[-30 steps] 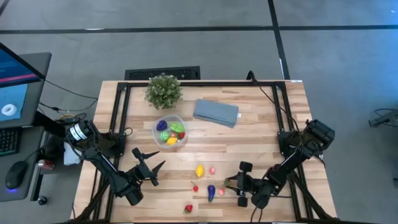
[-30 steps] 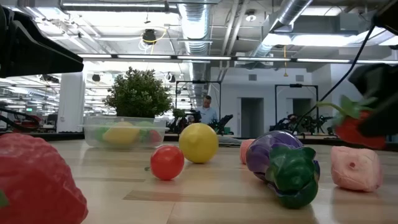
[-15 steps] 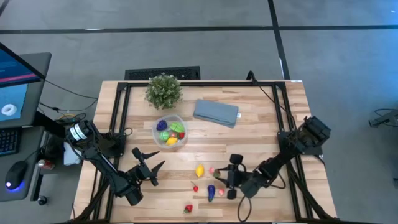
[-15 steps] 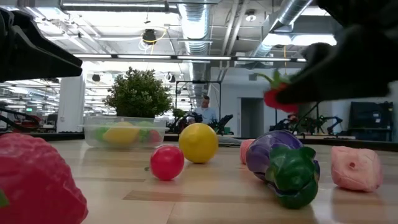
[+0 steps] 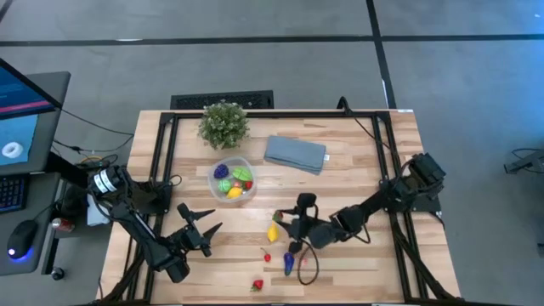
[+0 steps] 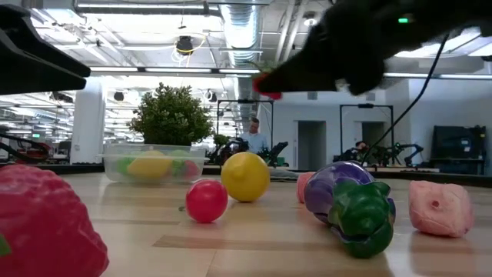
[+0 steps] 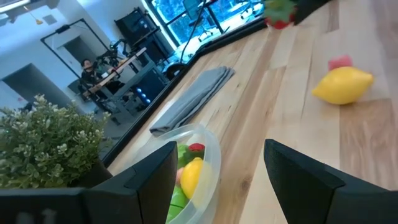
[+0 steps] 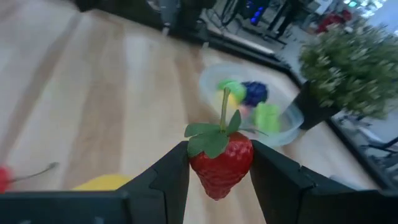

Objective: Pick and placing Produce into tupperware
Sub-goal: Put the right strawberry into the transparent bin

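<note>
The tupperware (image 5: 232, 180) sits left of the table's centre and holds several pieces of produce. More produce lies loose near the front edge: a yellow lemon (image 5: 273, 232), a small red ball (image 6: 206, 200), a purple eggplant (image 5: 289, 263), a pink piece (image 6: 440, 208) and a red strawberry (image 5: 257, 286). My right gripper (image 5: 291, 228) hovers beside the lemon, shut on another strawberry (image 8: 221, 158). My left gripper (image 5: 200, 231) waits open at the front left and points toward the tupperware (image 7: 193, 168). My right gripper pinches the strawberry's red body (image 8: 200, 167) between its two fingers (image 8: 171, 177), one on either side. The fingers come nearly level from the table's right. The strawberry is lifted clear of the table, its green leaves and stem (image 8: 222, 115) standing up.
A leafy potted plant (image 5: 224, 123) stands at the far edge behind the tupperware. A folded grey-blue cloth (image 5: 295, 154) lies to its right. Dark frame rails run along both sides of the table. A person stands in the room far behind.
My right gripper has risen and swung toward the table's left and far side, from near the pink piece to beside the lemon, rolling as it went. It has carried the strawberry along, clear of the table.
</note>
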### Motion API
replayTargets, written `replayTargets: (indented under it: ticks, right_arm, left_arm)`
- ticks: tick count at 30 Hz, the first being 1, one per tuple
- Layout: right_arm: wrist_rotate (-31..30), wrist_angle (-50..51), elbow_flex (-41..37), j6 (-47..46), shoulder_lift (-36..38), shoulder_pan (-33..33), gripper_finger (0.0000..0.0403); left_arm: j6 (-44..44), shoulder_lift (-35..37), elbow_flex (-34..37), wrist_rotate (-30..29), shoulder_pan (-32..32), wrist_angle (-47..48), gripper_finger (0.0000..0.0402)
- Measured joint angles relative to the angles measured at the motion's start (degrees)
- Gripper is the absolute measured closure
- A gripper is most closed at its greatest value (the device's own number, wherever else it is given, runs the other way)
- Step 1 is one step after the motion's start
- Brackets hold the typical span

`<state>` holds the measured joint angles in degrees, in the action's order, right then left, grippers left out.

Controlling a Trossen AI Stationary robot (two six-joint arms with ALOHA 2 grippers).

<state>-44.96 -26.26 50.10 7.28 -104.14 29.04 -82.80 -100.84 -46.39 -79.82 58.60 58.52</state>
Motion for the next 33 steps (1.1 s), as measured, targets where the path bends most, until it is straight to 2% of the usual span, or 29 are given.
replayTargets:
  ticks: [6, 19, 33]
  right_arm:
    - [3.3, 0.0, 2.2, 5.0, 0.0, -5.0, 0.0228]
    - [18.0, 0.0, 7.0, 11.2, 0.0, -16.3, 0.0226]
    - [31.2, 0.0, 9.8, 14.3, 0.0, -25.5, 0.0225]
  left_arm:
    - [-4.8, 0.0, 0.0, 0.0, 1.1, 3.9, 0.0171]
    - [-9.4, 0.0, 0.0, 4.8, 3.1, 8.5, 0.0171]
    - [-12.6, 0.0, 0.0, 7.6, 5.3, 8.6, 0.0171]
